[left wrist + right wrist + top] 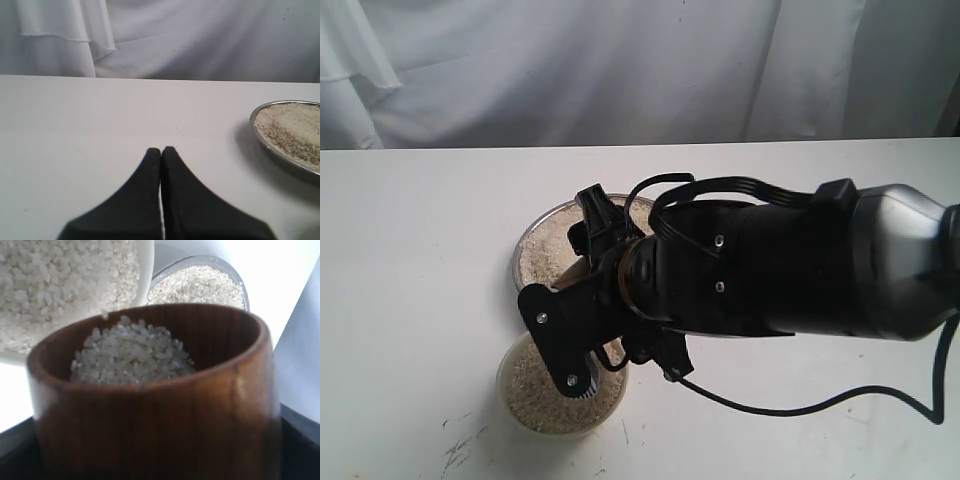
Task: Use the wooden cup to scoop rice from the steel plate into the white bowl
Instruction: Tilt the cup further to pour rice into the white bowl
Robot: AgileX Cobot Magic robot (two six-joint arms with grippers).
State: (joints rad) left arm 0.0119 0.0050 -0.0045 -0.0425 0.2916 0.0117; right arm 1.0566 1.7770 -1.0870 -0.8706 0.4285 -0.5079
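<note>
Over the edge of the white bowl (145,275), the right claw (578,285) held the wooden cup (150,415), full of rice (130,355). It looked like pouring time. Next, the cup needed to tip over. The left claw (161,151) was shut, empty.

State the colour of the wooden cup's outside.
The wooden cup is reddish-brown with darker grain; the right wrist view shows it best.

Left gripper (161,150) closed (tips touching), right arm (770,260) outstretched, right gripper (582,292) gripping.
</note>
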